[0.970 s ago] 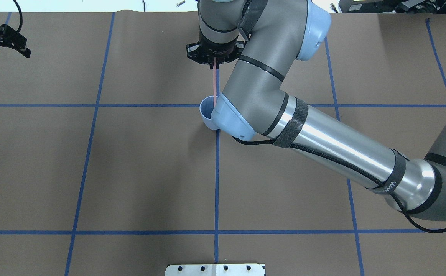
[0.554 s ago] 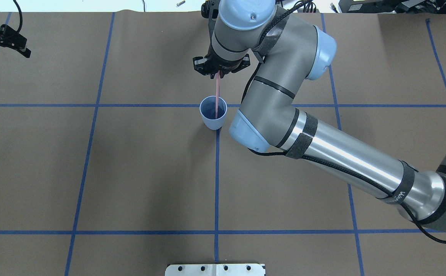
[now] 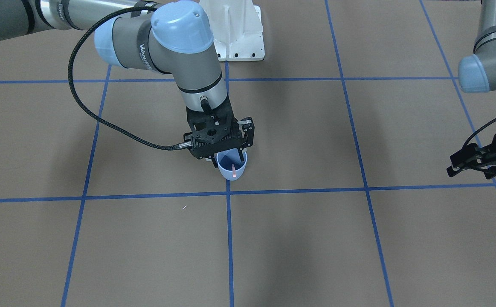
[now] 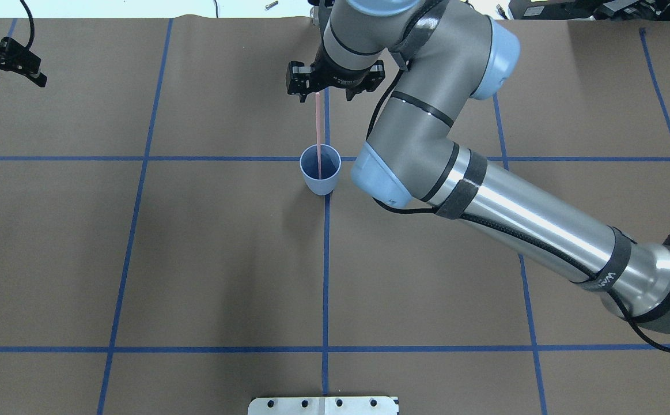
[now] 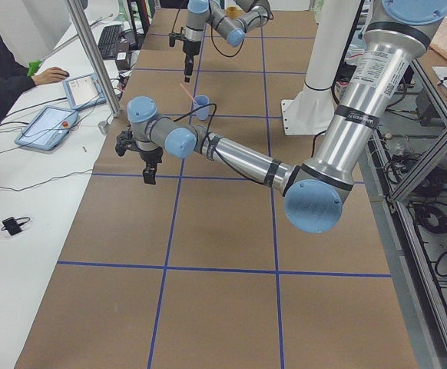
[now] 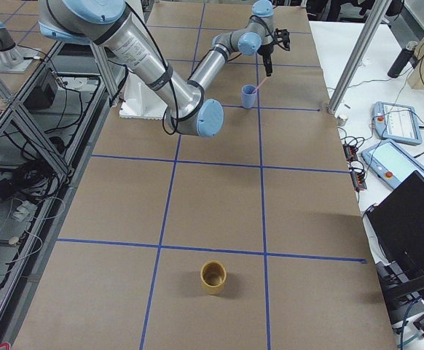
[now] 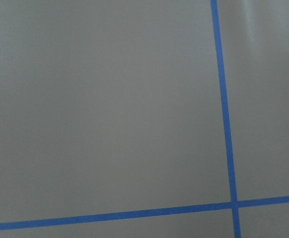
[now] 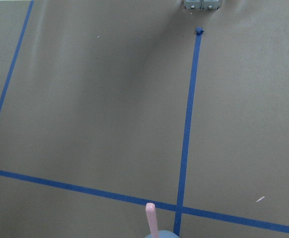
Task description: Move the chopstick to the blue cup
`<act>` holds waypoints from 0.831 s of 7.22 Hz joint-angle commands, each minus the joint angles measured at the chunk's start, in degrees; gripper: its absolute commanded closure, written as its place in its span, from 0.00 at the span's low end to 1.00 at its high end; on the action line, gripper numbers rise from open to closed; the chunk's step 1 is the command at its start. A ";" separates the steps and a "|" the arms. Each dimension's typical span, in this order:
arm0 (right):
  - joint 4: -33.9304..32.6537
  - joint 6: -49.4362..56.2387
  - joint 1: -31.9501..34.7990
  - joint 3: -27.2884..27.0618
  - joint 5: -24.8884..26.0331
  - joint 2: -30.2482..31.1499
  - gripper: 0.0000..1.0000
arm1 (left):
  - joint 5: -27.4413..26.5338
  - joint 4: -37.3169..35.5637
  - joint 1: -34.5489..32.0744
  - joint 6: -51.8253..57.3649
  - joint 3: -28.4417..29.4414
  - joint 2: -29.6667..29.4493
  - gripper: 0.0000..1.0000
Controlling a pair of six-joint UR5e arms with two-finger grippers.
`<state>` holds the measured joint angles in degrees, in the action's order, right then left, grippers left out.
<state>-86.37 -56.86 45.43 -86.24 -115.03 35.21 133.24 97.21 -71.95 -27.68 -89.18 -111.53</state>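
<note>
Right gripper (image 4: 332,87): Hangs over the tabletop (image 4: 196,259) just beyond the cup on the side away from the robot. Its jaws are spread wide and hold nothing.

Chopstick (image 4: 317,132): The pink stick's lower end is inside the cup and its shaft slants up and away from the robot. Its upper end lies close under one finger, off the middle of the gap. Whether it touches that finger cannot be told. The right wrist view shows only the blunt top poking up at the bottom of its frame.

Why it leans: The stick is longer than the cup is tall, so it likely rests with its foot on the bottom and its shaft against the rim.

Blue cup (image 4: 318,185): Upright on the tabletop's centre tape line, nearer the edge opposite the robot than the robot's own edge.

Task stage: By the look of it the transfer is all but made, and only a clean withdrawal remains. The wide jaws would suit lifting off without dragging the stick.

Risk: A finger brushing the stick's top could lever it out or tip the light cup.

Left gripper (image 4: 29,69): Parked near the tabletop's far edge on the robot's left, well apart from the work and carrying nothing. It is fully open.

Tan cup (image 6: 213,277): Stands alone toward the tabletop's right end.
</note>
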 commanded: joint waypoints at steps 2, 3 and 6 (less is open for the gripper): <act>-9.94 9.06 12.27 -8.47 -12.10 6.57 0.00 | -0.26 0.00 -0.21 -0.09 -0.03 1.22 0.02; -10.04 16.36 17.36 -11.98 -14.67 14.46 0.00 | -0.26 0.43 -0.47 -0.26 -0.03 1.58 0.02; -14.75 46.63 33.01 -10.70 -21.65 32.76 0.00 | -0.44 0.61 -1.44 0.09 -0.82 3.06 0.02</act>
<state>-98.02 -24.15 72.51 -97.39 -135.54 60.52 132.86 97.67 -72.78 -27.69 -89.50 -109.47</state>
